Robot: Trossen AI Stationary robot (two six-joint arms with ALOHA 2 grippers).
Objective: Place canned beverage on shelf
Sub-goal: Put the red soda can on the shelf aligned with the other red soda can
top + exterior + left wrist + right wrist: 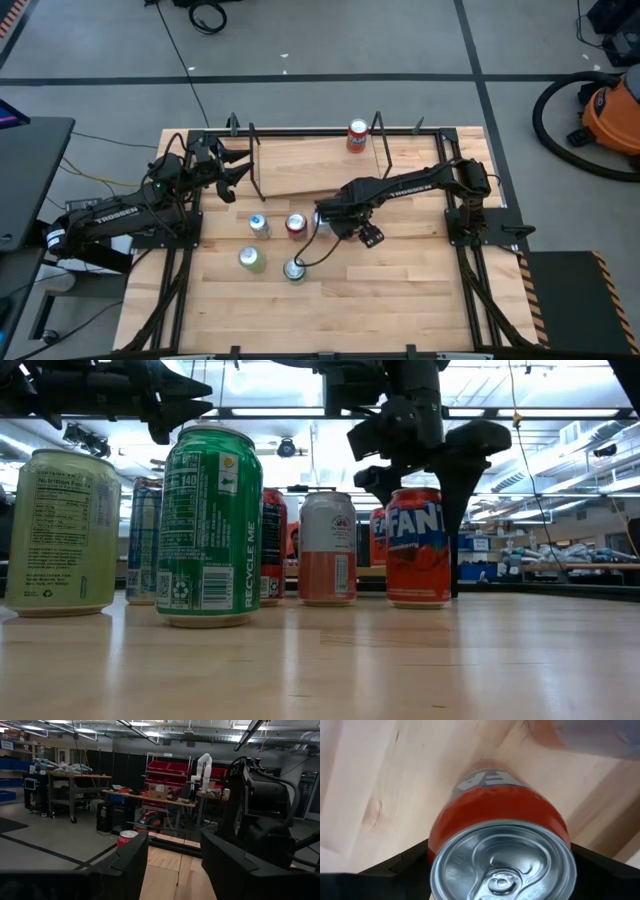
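Observation:
An orange Fanta can (418,546) stands upright on the plank table, right of a cluster of cans. My right gripper (420,485) points straight down over it with a finger on either side; in the high view the gripper (325,222) hides the can. The shelf (320,170), a pale board with black rod uprights, runs along the table's far side, and a red can (357,135) stands on it. My left gripper (238,165) is raised near the shelf's left end, open, with nothing between its fingers (131,865). My right gripper has the Fanta can's upper side wall (440,835) between its two fingers, one on each opposite side, just below the rim. The fingers come from above, pointing down. The can stands upright with its bottom on the table.
Several other cans stand left of the held one: a red one (295,224), a blue-white one (258,225), a pale green one (251,260) and a green one (294,270). Bare tabletop lies to the right and toward the near edge.

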